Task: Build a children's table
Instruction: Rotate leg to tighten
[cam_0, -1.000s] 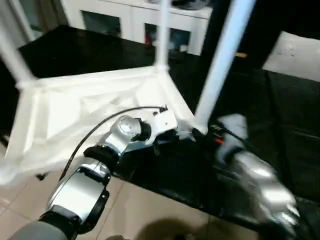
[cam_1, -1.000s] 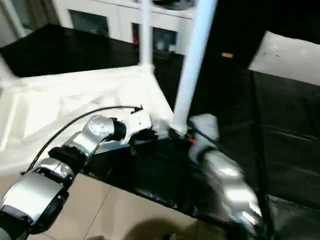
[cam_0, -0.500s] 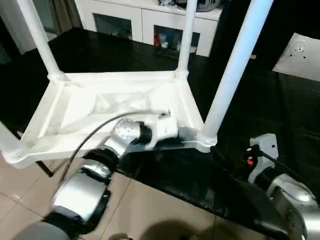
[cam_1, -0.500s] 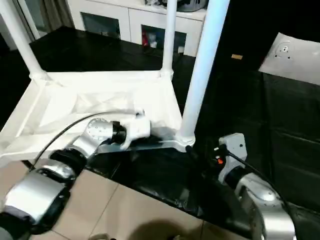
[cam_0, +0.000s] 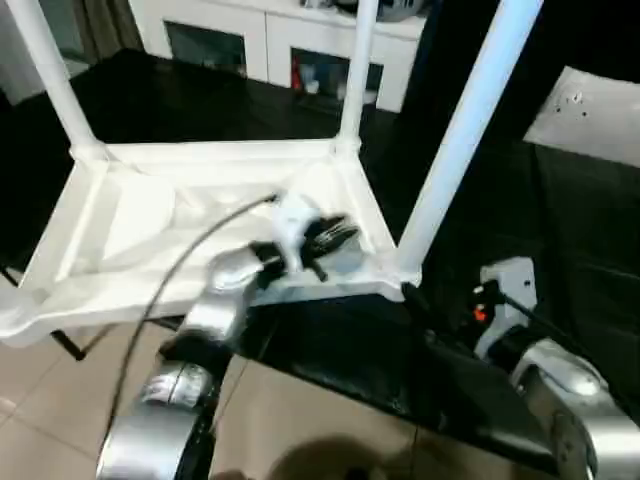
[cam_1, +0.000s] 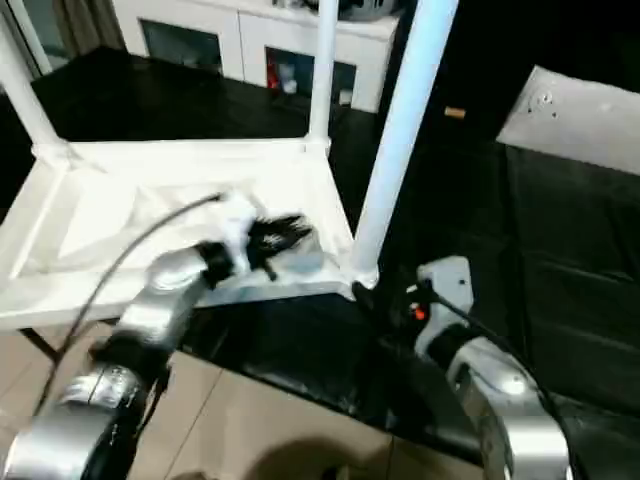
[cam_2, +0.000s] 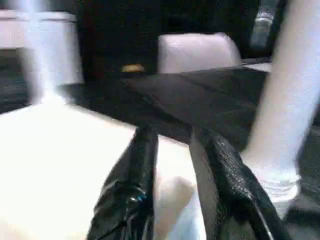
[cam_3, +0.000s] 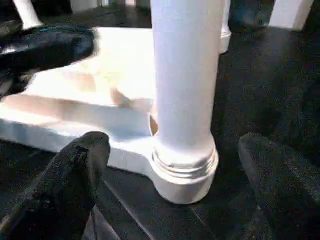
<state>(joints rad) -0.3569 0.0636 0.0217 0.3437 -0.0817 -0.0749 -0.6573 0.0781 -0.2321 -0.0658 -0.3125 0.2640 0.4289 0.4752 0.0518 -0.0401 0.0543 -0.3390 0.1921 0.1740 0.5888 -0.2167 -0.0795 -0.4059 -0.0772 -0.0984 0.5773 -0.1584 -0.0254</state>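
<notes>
Up close, leg between splayed right jaws.

Dim, soft indoor light; motion blur over the left claw, bluish glare on white plastic.

Across the top of my head view stands a white cabinet with dark glass doors. A black tabletop fills the centre and right. At upper right by its far edge stands a white panel. Beige floor tiles occupy the lower left.
</notes>
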